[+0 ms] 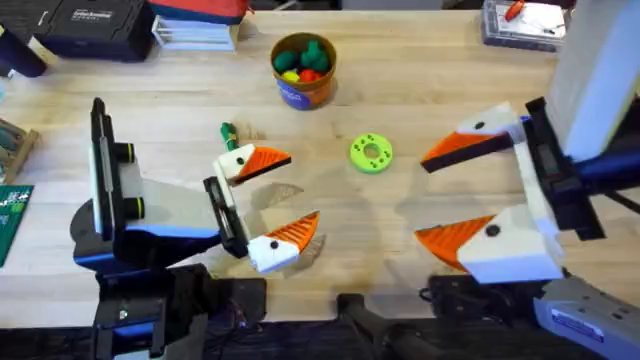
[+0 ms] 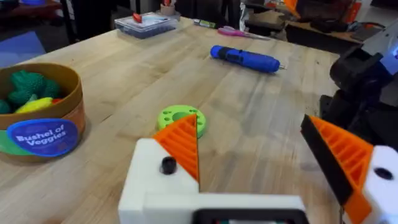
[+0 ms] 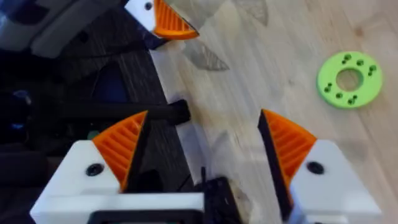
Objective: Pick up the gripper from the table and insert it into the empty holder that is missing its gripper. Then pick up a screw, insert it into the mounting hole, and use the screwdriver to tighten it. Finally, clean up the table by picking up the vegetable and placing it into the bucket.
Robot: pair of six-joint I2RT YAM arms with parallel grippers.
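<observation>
The bucket (image 1: 304,68) stands at the back middle of the table with several toy vegetables in it; the left wrist view shows its blue label (image 2: 43,134). A small green vegetable (image 1: 228,132) lies on the wood just behind my left gripper (image 1: 272,200), which is open and holds nothing (image 2: 249,134). My right gripper (image 1: 445,195) is open too and hovers empty over the near right part of the table (image 3: 202,124). The blue screwdriver (image 2: 245,59) lies on the table far beyond the left gripper. The loose gripper, the holder and the screw are out of view.
A flat green disc with holes (image 1: 371,153) lies between the two grippers (image 2: 180,117) (image 3: 349,79). A black case (image 1: 90,25) and stacked books (image 1: 195,30) sit at the back left. A clear box (image 1: 520,20) is at the back right, a circuit board (image 1: 12,220) at the left edge.
</observation>
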